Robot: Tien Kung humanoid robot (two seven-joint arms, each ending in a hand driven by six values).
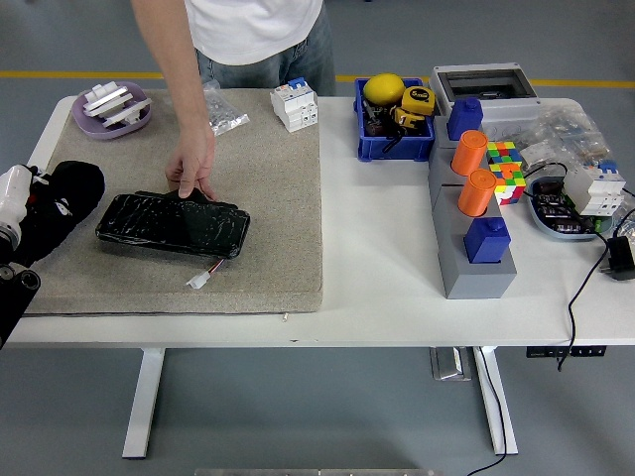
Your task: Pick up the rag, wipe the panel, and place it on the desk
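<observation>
Black rag (62, 203) sits clamped in the left robot hand (38, 213) beside the glossy panel (173, 224); no legible writing.

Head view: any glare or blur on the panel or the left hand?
Head view: sharp overall, even soft lighting; the black panel shows small glossy highlights; the rag in the left hand reads as a dark mass, detail lost rather than blurred.

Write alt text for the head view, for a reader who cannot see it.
A person's hand presses the far edge of a black panel lying on a beige mat on a white table. The robot's left hand, white, is at the mat's left edge beside the panel. Clutter fills the table's right side.
</observation>
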